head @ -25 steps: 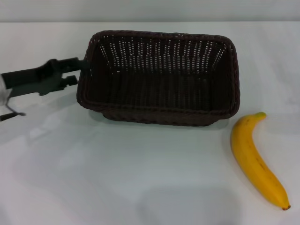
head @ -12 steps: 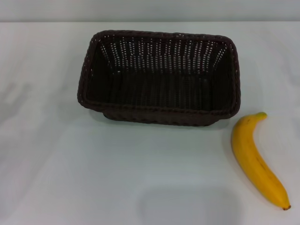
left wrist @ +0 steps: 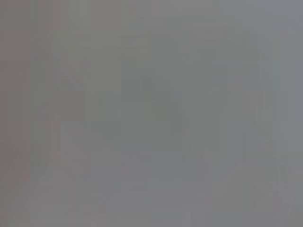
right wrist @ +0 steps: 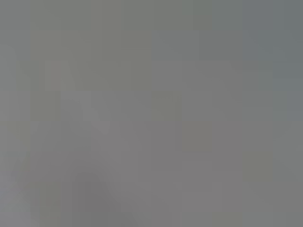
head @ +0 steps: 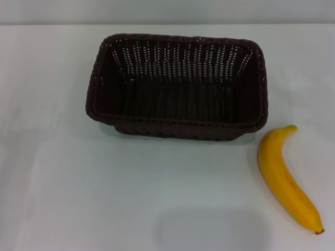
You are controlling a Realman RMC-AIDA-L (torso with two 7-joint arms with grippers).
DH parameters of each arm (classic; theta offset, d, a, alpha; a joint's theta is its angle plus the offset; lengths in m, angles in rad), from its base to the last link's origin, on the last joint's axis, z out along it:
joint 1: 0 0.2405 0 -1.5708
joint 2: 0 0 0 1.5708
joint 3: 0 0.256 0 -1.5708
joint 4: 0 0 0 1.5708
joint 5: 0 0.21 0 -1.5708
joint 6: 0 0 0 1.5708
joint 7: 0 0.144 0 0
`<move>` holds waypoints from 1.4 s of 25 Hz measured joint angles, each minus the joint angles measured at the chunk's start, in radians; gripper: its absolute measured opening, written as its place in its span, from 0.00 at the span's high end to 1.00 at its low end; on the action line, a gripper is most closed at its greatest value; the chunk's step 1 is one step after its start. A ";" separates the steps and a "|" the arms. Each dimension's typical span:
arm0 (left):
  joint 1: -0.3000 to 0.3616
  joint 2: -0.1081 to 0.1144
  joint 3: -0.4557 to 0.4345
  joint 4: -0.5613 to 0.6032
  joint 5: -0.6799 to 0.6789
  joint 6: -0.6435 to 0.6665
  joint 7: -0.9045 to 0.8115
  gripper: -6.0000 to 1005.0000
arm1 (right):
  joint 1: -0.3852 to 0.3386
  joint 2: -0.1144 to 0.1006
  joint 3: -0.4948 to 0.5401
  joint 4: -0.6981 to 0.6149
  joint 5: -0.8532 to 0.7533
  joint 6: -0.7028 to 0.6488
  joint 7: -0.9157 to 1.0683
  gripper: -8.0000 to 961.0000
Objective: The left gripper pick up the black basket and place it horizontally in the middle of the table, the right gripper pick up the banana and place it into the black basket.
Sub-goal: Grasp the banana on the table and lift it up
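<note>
The black basket [head: 178,86] stands upright on the white table [head: 104,193], its long side running left to right, at the middle far part of the head view. It is empty. The yellow banana [head: 285,178] lies on the table to the right of the basket and nearer to me, stem tip toward the basket's near right corner, dark end pointing to the near right. Neither gripper shows in the head view. Both wrist views show only a plain grey blur.
The table's far edge [head: 167,23] runs across the top of the head view, with a grey wall behind it.
The left gripper, which was at the basket's left rim a second ago, has drawn away to the left and out of view. The basket and the banana have stayed in place.
</note>
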 joint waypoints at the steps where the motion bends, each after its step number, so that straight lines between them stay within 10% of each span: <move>1: -0.006 0.000 0.000 -0.012 -0.018 0.002 0.032 0.28 | -0.013 0.002 0.002 0.092 -0.086 -0.005 0.058 0.18; 4: -0.026 0.001 -0.001 -0.029 -0.032 0.029 0.079 0.28 | -0.046 0.040 0.014 0.384 -0.399 -0.025 0.269 0.18; 11: -0.058 0.003 -0.001 -0.036 -0.094 0.100 0.131 0.29 | -0.034 0.220 0.015 0.979 -1.113 0.097 0.734 0.18; 20: -0.078 0.004 -0.001 -0.041 -0.139 0.189 0.207 0.29 | 0.063 0.229 -0.360 1.263 -1.472 0.321 1.216 0.18; 27: -0.100 0.004 -0.001 -0.040 -0.142 0.223 0.211 0.29 | 0.240 0.236 -0.614 1.265 -1.560 0.537 1.544 0.18; 35: -0.115 0.002 -0.001 -0.041 -0.143 0.229 0.218 0.29 | 0.298 0.243 -0.824 1.166 -1.564 0.478 1.725 0.18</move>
